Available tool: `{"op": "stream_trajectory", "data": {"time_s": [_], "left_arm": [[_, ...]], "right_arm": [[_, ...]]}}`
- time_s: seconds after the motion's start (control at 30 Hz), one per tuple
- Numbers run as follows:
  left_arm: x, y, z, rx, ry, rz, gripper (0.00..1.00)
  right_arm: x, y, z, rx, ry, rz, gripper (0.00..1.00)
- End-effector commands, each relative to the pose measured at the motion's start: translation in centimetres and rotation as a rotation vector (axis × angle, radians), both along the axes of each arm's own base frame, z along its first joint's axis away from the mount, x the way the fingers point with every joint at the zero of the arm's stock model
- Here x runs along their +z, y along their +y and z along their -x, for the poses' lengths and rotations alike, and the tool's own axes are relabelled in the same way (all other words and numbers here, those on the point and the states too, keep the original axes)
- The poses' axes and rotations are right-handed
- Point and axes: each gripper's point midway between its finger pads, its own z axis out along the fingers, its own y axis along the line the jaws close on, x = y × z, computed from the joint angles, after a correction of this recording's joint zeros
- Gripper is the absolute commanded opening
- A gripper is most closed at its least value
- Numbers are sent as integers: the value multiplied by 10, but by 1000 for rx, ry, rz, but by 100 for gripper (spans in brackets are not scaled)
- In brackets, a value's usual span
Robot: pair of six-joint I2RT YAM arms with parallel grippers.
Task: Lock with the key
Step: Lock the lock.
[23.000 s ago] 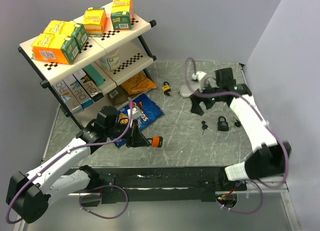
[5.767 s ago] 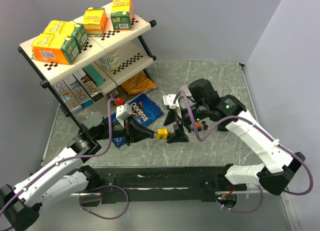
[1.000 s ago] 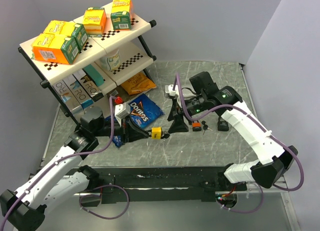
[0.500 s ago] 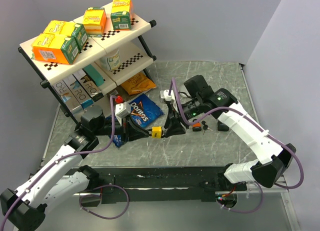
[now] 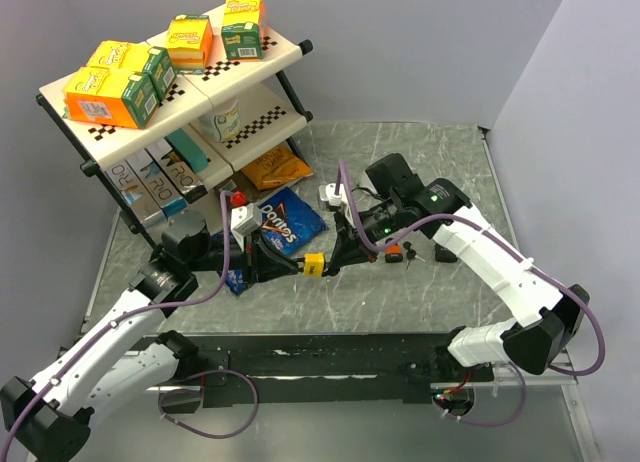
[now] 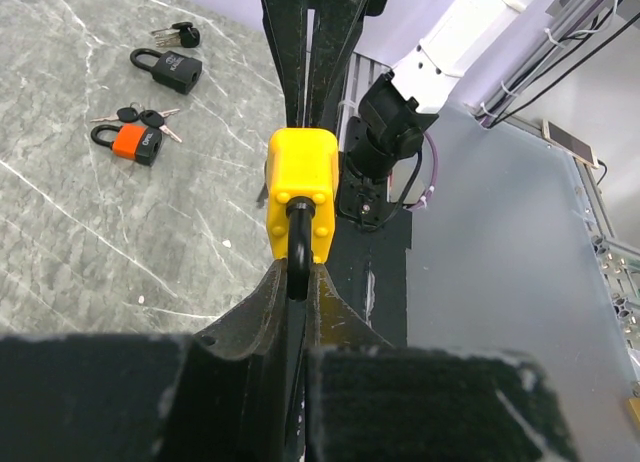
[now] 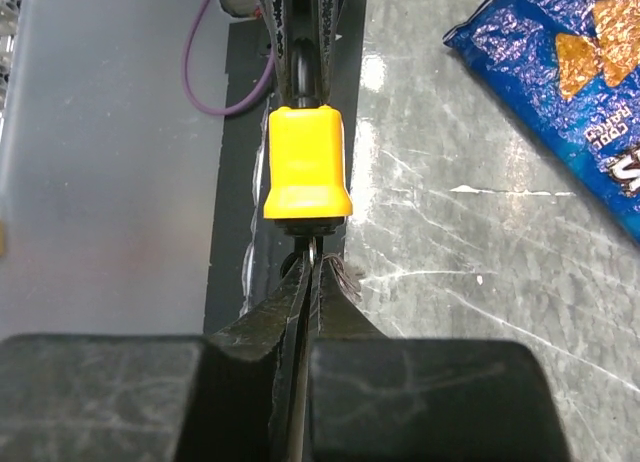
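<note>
1. Left jaws are clamped on the dark shackle of the yellow padlock (image 6: 302,187), which is held up between the two arms with its body pointing toward the right arm.
2. Right jaws pinch the key (image 7: 311,252). Its thin blade runs straight ahead of them along the lock's long axis, tip at the lock's underside. I cannot tell how deep it sits.
3. Judgement: the next move is a twist about that shared axis, by the right arm.
4. Count: three padlocks. The orange padlock (image 6: 135,140) and black padlock (image 6: 168,67) lie on the table (image 6: 60,212), with the orange lock's keys (image 6: 143,115) and the black lock's keys (image 6: 176,32) beside them.
</note>
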Motion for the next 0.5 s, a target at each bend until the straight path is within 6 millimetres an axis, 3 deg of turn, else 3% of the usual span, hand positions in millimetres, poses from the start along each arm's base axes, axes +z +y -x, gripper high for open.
{"op": "stream_trajectory", "data": {"time_s": [0.0, 0.27, 0.47], "left_arm": [[27, 2, -1, 8, -98, 57, 1], [28, 7, -5, 20, -116, 36, 1], [34, 7, -6, 16, -114, 50, 1]], "right_arm": [[-3, -6, 0, 10, -28, 9, 0], [-1, -29, -1, -24, -43, 19, 0], [-12, -44, -5, -67, -30, 56, 0]]}}
